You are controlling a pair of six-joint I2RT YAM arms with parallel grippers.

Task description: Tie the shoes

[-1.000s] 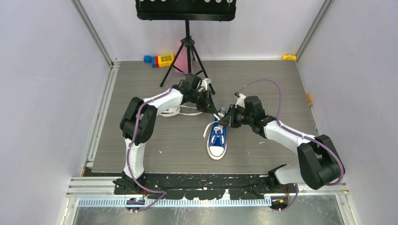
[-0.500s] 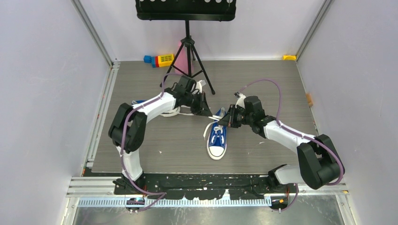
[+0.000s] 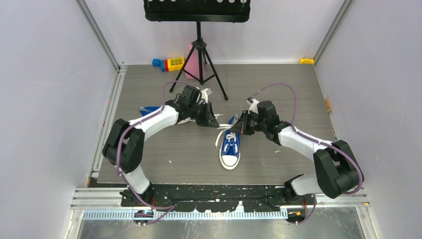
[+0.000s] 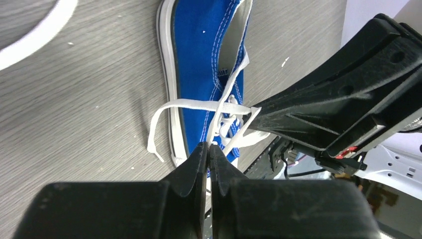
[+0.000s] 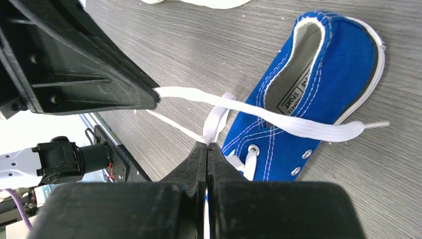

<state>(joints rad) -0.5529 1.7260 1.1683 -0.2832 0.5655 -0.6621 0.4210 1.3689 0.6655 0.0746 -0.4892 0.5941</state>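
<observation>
One blue shoe [image 3: 230,149] with a white toe cap lies mid-table, toe toward the arm bases. Its white laces [image 3: 225,130] are drawn up and crossed over the tongue. My left gripper [image 3: 216,125] sits just left of the shoe's heel and is shut on one white lace [image 4: 215,119]. The right gripper [image 3: 233,129] hangs over the heel, shut on the other lace [image 5: 214,124]. In the right wrist view a flat lace [image 5: 278,119] runs from the left fingers [image 5: 99,84] across the shoe opening [image 5: 323,74]. The second shoe [image 3: 148,110] shows only partly behind the left arm.
A black tripod stand [image 3: 199,55] is planted at the back centre, beside coloured blocks [image 3: 169,63] and a pink object [image 3: 191,59]. A yellow piece [image 3: 307,60] sits in the back right corner. Walls close in both sides of the grey tabletop [image 3: 278,164].
The left arm has swung its elbow out to the left and its gripper has drawn back leftward with the lace. The second shoe now shows. The right gripper has barely moved.
</observation>
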